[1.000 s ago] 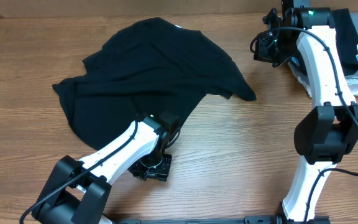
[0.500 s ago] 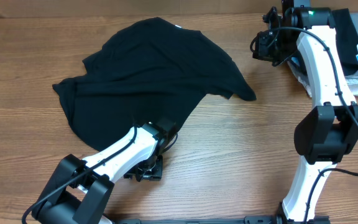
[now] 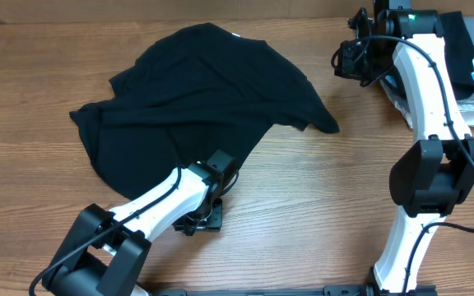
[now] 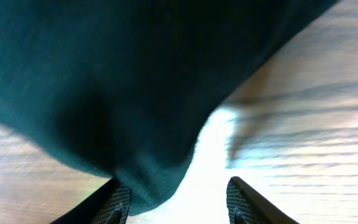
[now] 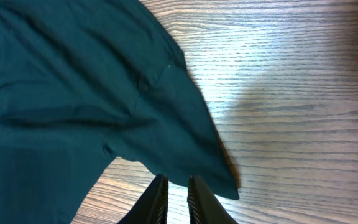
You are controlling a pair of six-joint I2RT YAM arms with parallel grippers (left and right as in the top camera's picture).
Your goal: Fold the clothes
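The clothes, a black T-shirt (image 3: 204, 99), lie crumpled on the left-centre of the wooden table, with a small white neck label (image 3: 235, 34) at the far edge. My left gripper (image 3: 206, 210) is low at the shirt's near hem, mostly hidden under its own arm. In the left wrist view the T-shirt (image 4: 135, 74) fills the top, and a fold of its hem hangs beside the left of my open fingers (image 4: 120, 208). My right gripper (image 3: 348, 59) hangs high at the back right. Its view looks down on a corner of the T-shirt (image 5: 55, 93), with my right gripper (image 5: 178, 183) nearly closed on nothing.
A stack of folded garments (image 3: 470, 62) sits at the far right edge behind the right arm. Bare wood (image 3: 319, 189) lies between the two arm bases. The table's far edge (image 3: 56, 18) runs along the top.
The left gripper has shuffled a little left and then back right along the shirt's near hem. The shirt and the right arm have kept still.
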